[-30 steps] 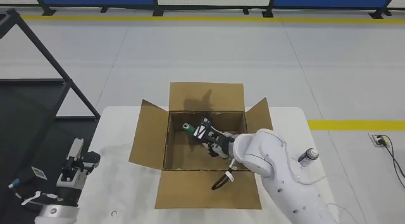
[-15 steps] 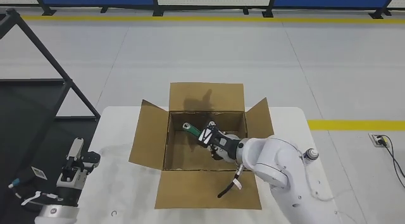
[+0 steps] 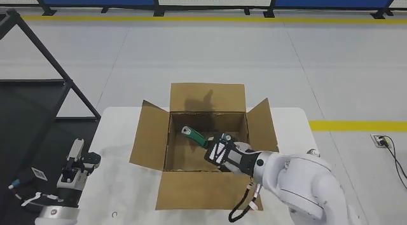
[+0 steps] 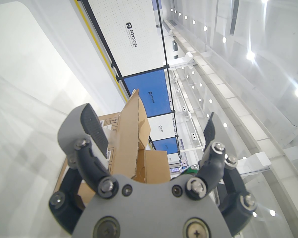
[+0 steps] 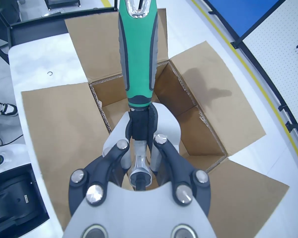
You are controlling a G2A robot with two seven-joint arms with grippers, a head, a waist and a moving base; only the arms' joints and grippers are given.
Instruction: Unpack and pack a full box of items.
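Right wrist view has one ratchet wrench (image 5: 137, 58) clamped in the right hand (image 5: 141, 122). The two fingers pinch the black collar at the foot of the handle, and the chrome ratchet head sits back between the finger bases. The handle is long and rounded, green rubber with grey side strips, ending in a chrome cap with a loop-shaped hole. From the top view the wrench (image 3: 193, 135) hangs over the open mouth of the single cardboard box (image 3: 206, 96), handle aimed toward the box's far left corner. The box is brown corrugated board with four flaps folded outward, standing on the white, round-cornered tabletop (image 3: 121, 161). At the tabletop's left edge, well apart from the box, the left hand (image 4: 150, 120) has its two fingers spread wide with nothing between the black ribbed pads (image 4: 93, 127).
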